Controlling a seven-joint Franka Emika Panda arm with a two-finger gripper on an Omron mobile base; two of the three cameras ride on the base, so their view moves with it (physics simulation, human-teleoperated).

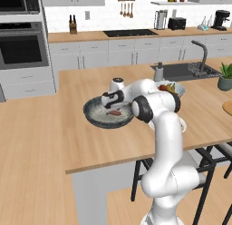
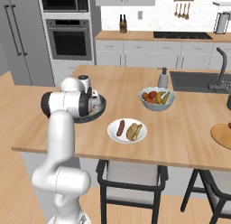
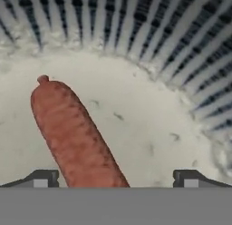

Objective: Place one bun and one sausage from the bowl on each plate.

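Observation:
The dark speckled bowl [image 1: 93,111] sits on the island with one reddish sausage [image 1: 115,113] lying in it. My gripper [image 1: 110,109] hangs low over the bowl, open. In the hand view its fingertips [image 3: 41,178] stand wide on either side of the sausage's [image 3: 74,138] near end, just above the bowl's pale inside [image 3: 154,119], not touching it. The white plate [image 2: 115,136] holds a sausage [image 2: 120,128] and a bun [image 2: 134,131]. The tan plate [image 2: 223,135] lies at the right edge with part of a brown item visible on it. The arm hides much of the bowl [image 2: 100,111] in the right base view.
A pale-blue fruit bowl [image 2: 157,101] stands behind the white plate, with a soap dispenser [image 2: 163,77] and the sink [image 2: 194,81] beyond. A potted plant [image 1: 225,76] is at the far right. Stools [image 2: 131,173] stand under the island's near edge.

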